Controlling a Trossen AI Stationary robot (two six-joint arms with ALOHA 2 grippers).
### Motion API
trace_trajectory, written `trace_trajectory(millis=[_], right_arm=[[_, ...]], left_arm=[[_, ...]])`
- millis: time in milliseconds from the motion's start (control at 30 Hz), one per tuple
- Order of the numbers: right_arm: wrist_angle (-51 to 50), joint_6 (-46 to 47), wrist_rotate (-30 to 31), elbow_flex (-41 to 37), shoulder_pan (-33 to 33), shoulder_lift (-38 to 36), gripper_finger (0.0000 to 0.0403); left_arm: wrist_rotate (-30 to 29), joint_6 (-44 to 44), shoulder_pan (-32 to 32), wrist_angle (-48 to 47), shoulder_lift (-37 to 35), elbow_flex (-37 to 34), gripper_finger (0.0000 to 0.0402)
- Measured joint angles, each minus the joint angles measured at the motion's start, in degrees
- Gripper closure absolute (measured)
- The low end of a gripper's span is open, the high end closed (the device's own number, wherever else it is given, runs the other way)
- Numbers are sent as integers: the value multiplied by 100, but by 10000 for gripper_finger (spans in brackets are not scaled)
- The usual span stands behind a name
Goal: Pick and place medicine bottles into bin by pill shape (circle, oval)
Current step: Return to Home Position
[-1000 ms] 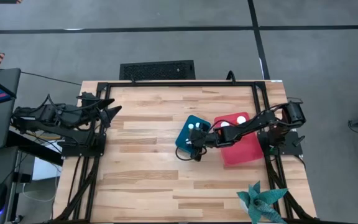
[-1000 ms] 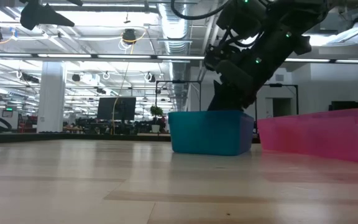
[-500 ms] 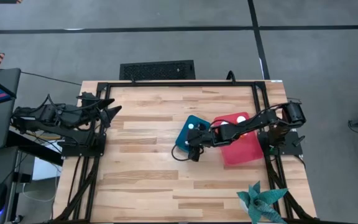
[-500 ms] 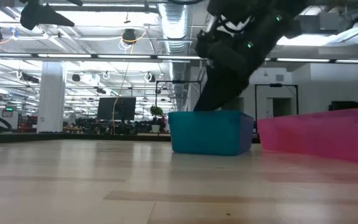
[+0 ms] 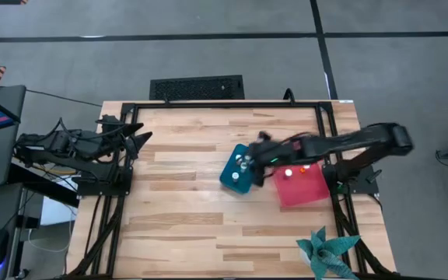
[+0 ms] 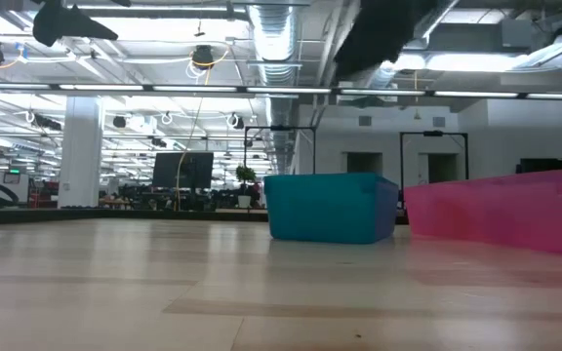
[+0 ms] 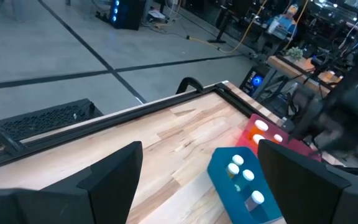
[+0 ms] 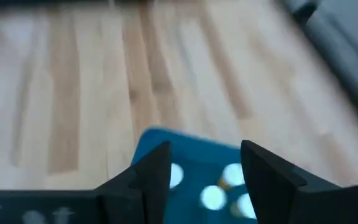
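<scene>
While over bin (image 5: 232,176), right tool (image 5: 257,149); plant (image 5: 329,250) aside

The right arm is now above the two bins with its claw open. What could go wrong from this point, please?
1. The right claw hangs open above the blue bin; if it dips on the way home, a finger might catch the wall and upset the bottles inside.
2. The right arm spans the red bin; a low swing back could knock it.
The left claw waits open at the left edge of the table, likely no risk.

Bright, even light from overhead; shadows faint and soft.
</scene>
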Motion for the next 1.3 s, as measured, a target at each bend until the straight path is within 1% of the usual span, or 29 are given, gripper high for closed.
trace_trajectory(millis=[133,267,400,500,567,633,667,733,833,933,1033,1100,1167,1200,1233,1267,1300], right_arm=[[-329,-7,16,7,-155,-1418,211],[-488,450,14,7,-283,-2800,215],[-685,504,19,-4,-280,-3900,214],[-650,325,211,-126,-293,-4512,212],[-842,111,281,-378,-273,-5040,210],[-849,136,340,-730,-282,-5538,210],[-820,212,352,-934,-290,-5806,210],[-783,326,468,-1417,-289,-6289,212],[-447,345,509,-2203,-278,-6964,215],[-147,346,495,-2921,-278,-7551,215],[-11,397,430,-3500,-274,-8092,212],[53,518,391,-3782,-269,-8126,210],[-169,578,244,-3930,-266,-8104,210],[13,599,157,-4013,-268,-8053,210],[232,617,34,-4129,-273,-8008,210],[270,645,-114,-4288,-262,-8042,211],[253,649,-233,-4448,-259,-8056,213]], left_arm=[[19,2,-1,13,0,0,90],[46,79,-1,-91,0,0,90],[47,85,-2,-267,0,0,90],[42,-52,0,-286,0,0,90],[-13,174,-1,-233,0,0,90],[15,473,-1,37,-12,-26,90],[129,645,0,198,-58,-30,90],[559,1081,0,573,-157,-33,90],[1096,1708,-2,1118,-432,-47,90],[1307,2053,-2,1572,-892,-323,90],[1418,2040,-2,1695,-1589,-845,90],[1425,1842,-2,1688,-2115,-1293,90],[1553,1677,-1,1745,-2590,-1797,90],[1605,1598,-3,1942,-2581,-1999,90],[1707,1570,-4,1881,-2561,-2133,90],[1851,1565,-6,1792,-2544,-2247,90],[2066,1569,-4,1953,-2461,-2342,90]])
